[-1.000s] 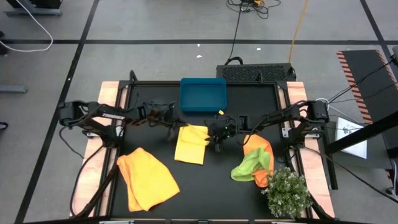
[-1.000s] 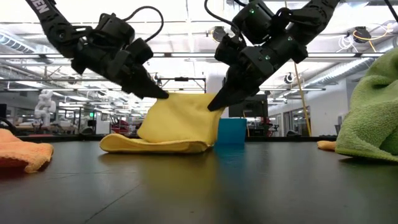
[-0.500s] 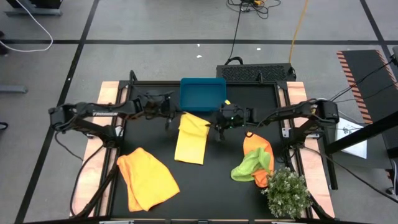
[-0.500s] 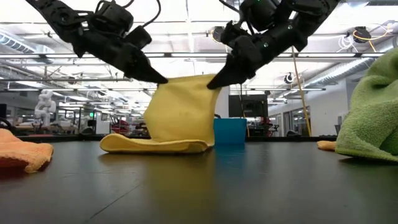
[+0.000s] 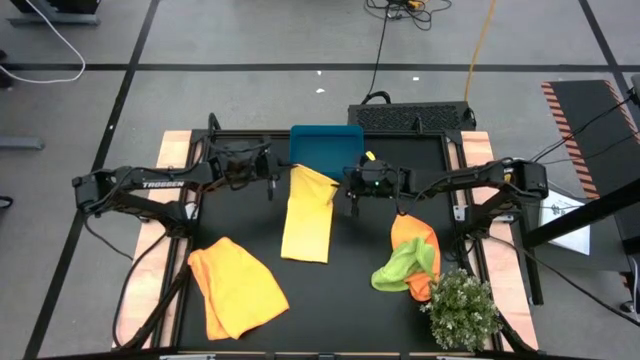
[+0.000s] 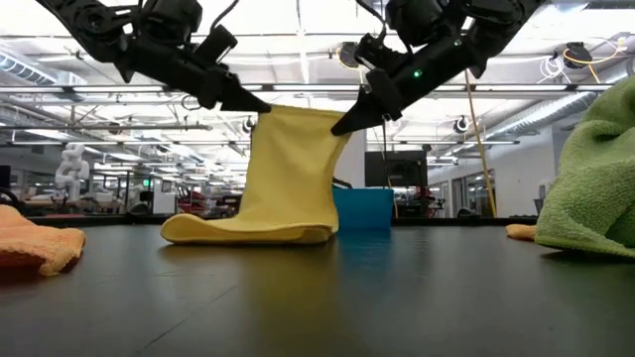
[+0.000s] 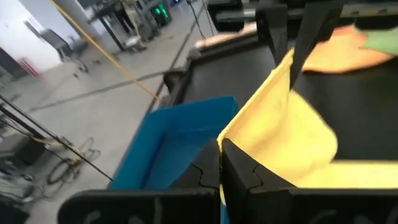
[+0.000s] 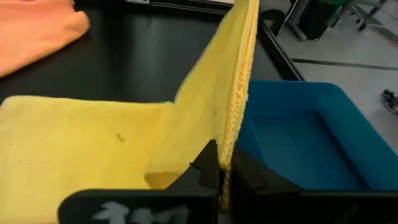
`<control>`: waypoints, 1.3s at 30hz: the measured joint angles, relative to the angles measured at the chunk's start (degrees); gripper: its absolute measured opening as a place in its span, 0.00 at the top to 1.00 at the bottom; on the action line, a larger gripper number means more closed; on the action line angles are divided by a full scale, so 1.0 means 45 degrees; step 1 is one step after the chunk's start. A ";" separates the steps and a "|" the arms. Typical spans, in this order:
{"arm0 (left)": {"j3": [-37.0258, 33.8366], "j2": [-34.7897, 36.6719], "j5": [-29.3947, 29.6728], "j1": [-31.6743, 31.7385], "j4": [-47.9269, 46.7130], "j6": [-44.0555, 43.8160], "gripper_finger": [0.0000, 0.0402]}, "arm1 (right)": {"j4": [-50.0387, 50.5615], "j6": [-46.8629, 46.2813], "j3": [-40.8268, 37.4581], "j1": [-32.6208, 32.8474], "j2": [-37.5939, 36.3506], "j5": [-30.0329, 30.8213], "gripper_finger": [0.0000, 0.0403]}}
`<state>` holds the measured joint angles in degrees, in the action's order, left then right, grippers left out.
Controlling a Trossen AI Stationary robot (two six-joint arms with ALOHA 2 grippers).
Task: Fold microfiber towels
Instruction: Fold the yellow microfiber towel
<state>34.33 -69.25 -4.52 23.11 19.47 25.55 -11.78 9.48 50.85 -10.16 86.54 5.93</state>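
Note:
A pale yellow towel lies at the table's middle, its far edge raised between my two grippers. My left gripper is shut on the far left corner and my right gripper on the far right corner. The towel's near part rests on the table. An orange towel lies spread at the near left. A lime green towel lies crumpled on another orange towel at the right. My left gripper pinches the yellow towel's far left corner between its two fingers, coming from the table's left and slanting a little down. That corner is lifted clear. My right gripper pinches the far right corner between its two fingers, coming from the table's right, slanting down. The raised edge runs nearly straight between the two holds, and the cloth hangs down from it to the table.
A teal tray stands just beyond the raised towel at the table's far middle. A bushy green plant stands at the near right corner. Bare black tabletop lies between the orange towel and the green one.
Both grippers have risen and gone toward the table's far edge, drawing the yellow towel's far edge up with them. The lifted part, short and slanted before, now hangs tall and nearly upright. The towel's near part has stayed on the table.

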 joint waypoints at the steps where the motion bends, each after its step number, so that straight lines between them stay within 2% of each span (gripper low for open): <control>1: 0.0000 0.0000 0.0024 0.0000 0.0049 0.0066 1.00 | -0.0024 0.0004 0.0004 -0.0048 -0.0073 -0.0004 1.00; 7: 0.0000 0.0000 -0.0053 -0.0016 -0.1023 0.0216 1.00 | 0.0188 0.0155 0.0005 -0.0128 -0.0289 -0.0143 1.00; 10: 0.0000 0.0000 -0.0095 -0.0259 -0.1943 0.0198 1.00 | 0.0242 0.0125 0.0005 -0.0092 -0.0306 -0.1097 1.00; 13: 0.0005 0.0000 -0.0104 -0.0768 -0.2744 0.0177 1.00 | 0.0452 -0.0237 0.0005 0.0198 -0.0292 -0.1672 1.00; 20: 0.0000 0.0000 0.0122 -0.2470 -0.3829 0.0187 1.00 | 0.0879 -0.0949 0.0005 0.1594 -0.0057 -0.1734 1.00; 25: 0.0000 0.0000 0.0627 -0.3333 -0.4632 0.0410 1.00 | 0.0257 -0.1506 0.0010 0.2504 0.0887 -0.1923 1.00; 31: -0.0010 0.0000 0.0214 -0.3908 -0.5780 -0.0164 1.00 | -0.0541 -0.2203 0.0019 0.2863 0.2234 -0.2026 1.00; 39: -0.0019 -0.0010 0.0001 -0.5445 -0.6410 -0.1302 1.00 | -0.1971 -0.3013 0.0015 0.3149 0.3377 -0.3952 1.00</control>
<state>34.24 -69.30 -4.51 -1.39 -9.38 19.69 -20.66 -4.08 50.92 4.01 101.74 -11.85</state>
